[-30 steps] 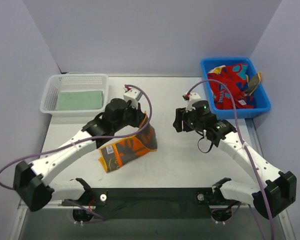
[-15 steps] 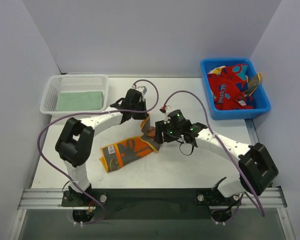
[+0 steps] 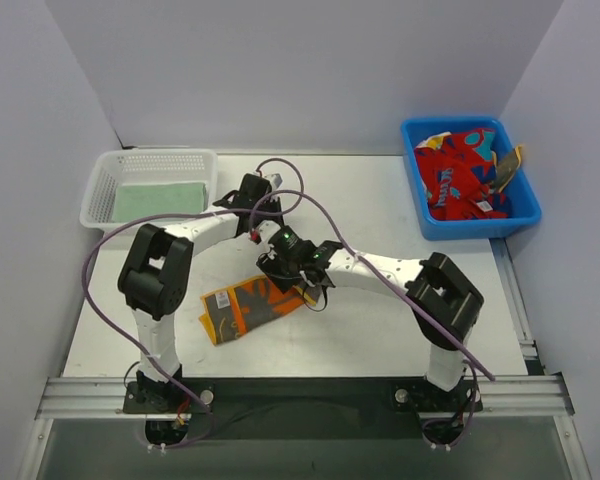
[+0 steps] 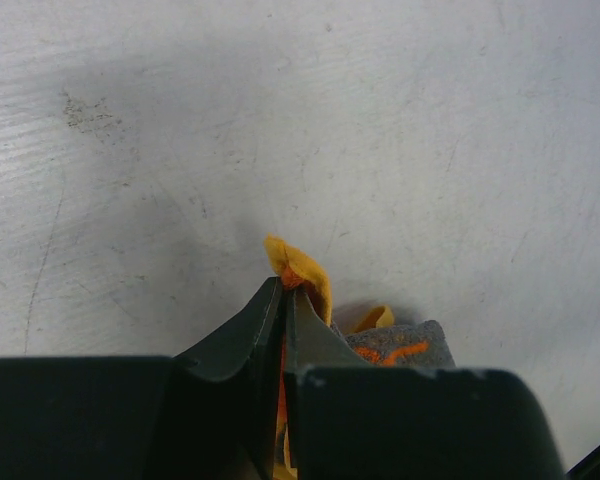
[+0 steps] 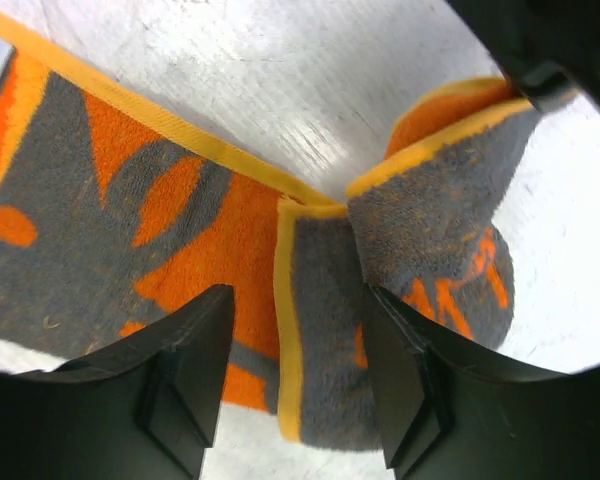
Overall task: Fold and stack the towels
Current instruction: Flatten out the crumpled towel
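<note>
1. Left end effector (image 4: 285, 295) pressed together, pinching a yellow-hemmed edge of the orange towel (image 4: 305, 272), with a small curl of hem poking out past the tips, just above the pale, scuffed worktop (image 4: 380, 120).
2. Right end effector (image 5: 298, 300) spread, one finger on either side of a folded-over flap of the same towel and pointing down at it. Cannot tell whether the fingers touch the cloth. Nothing gripped.
3. Look of the orange towel, close up from the right wrist: fuzzy terry, bright orange with dark grey shapes, and a narrow yellow border along the edges. Flap turned back on itself, mostly grey with thin orange marks.
4. From above: orange towel (image 3: 242, 308) left of centre on the worktop (image 3: 380, 330), near part flat and lying aslant with a small white label near one corner, far end drawn up to where the two end effectors meet close together.
5. Pale green towel (image 3: 160, 200) lying flat and folded inside the white mesh basket (image 3: 150, 155) at the far left corner.
6. Red towels (image 3: 465, 170) with blue and teal shapes crumpled in a heap in the blue bin (image 3: 467, 228) at the far right, well apart from the orange one.
</note>
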Tool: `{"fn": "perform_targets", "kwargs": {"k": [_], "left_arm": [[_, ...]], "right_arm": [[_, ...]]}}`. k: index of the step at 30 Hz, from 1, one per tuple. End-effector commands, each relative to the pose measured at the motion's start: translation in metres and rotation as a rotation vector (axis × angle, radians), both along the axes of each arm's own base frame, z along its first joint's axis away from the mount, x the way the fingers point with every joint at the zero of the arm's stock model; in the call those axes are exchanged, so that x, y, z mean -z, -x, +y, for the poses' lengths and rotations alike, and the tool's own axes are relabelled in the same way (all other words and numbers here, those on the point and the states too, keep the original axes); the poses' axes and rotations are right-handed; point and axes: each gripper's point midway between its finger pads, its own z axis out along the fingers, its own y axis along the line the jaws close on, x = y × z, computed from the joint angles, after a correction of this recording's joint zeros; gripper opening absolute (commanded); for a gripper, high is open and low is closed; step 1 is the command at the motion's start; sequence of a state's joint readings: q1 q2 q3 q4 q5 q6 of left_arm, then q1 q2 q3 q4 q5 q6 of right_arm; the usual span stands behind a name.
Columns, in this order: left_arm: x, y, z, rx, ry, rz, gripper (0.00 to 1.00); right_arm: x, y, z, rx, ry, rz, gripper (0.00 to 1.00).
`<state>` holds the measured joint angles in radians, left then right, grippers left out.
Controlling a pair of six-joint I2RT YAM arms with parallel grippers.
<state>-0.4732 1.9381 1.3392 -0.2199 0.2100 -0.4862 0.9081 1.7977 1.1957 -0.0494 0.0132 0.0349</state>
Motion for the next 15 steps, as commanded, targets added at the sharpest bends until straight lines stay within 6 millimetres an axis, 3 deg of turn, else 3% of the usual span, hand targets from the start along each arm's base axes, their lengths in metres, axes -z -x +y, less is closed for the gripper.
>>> {"fn": "perform_targets", "kwargs": {"k": [1,6,10,15], "left_arm": [[-0.002,-0.003,-0.008,0.062,0.027,0.022,0.0],[0.006,-0.004,-0.005,0.068,0.019,0.039,0.0],[0.007,-0.005,-0.002,0.065,0.016,0.045,0.0],[0.01,-0.004,0.0,0.062,0.012,0.053,0.0]], "right_arm": [[0.008,-0.013,-0.01,-0.08,0.181,-0.097,0.52],[0.017,-0.019,0.003,-0.139,0.235,-0.138,0.43],[0.018,-0.022,0.012,-0.162,0.259,-0.182,0.28],[0.007,-0.018,0.023,-0.185,0.261,-0.239,0.27]]}}
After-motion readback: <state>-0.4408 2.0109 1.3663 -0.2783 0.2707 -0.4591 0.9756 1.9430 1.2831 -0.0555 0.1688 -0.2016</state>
